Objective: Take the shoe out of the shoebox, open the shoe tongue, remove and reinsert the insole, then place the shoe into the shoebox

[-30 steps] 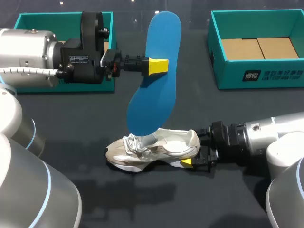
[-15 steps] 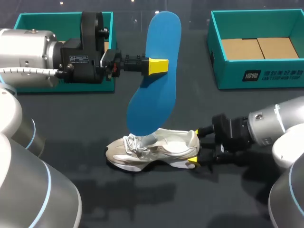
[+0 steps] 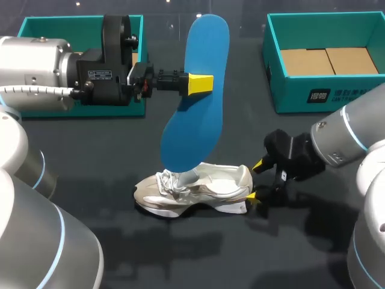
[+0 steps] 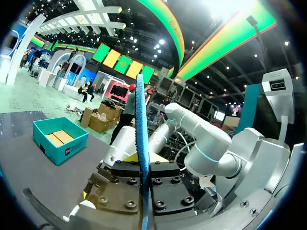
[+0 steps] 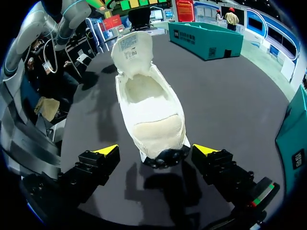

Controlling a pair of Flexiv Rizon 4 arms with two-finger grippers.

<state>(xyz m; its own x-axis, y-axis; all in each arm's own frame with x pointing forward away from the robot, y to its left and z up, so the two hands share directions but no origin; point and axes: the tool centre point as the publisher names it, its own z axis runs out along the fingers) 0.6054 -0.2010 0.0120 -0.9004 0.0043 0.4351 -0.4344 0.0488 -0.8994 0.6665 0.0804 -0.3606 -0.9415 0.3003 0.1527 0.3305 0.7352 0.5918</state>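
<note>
Insole point(image 3: 194, 114) hangs pinched in your left gripper point(image 3: 201, 84); right gripper point(image 3: 254, 179) gapes open behind the shoe point(image 3: 198, 186), which, unsteadied, may tip or skid during reinsertion.

Lit evenly from overhead; casts soft shadows beside the shoe point(image 3: 195, 188) on the dark table point(image 3: 108, 162), with small glare spots.

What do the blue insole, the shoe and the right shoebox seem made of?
The insole looks like foam: matte blue, thin, slightly curved. The shoe seems pale fabric with a soft cream lining. The shoebox is likely cardboard: teal walls, plain brown flaps inside.
</note>
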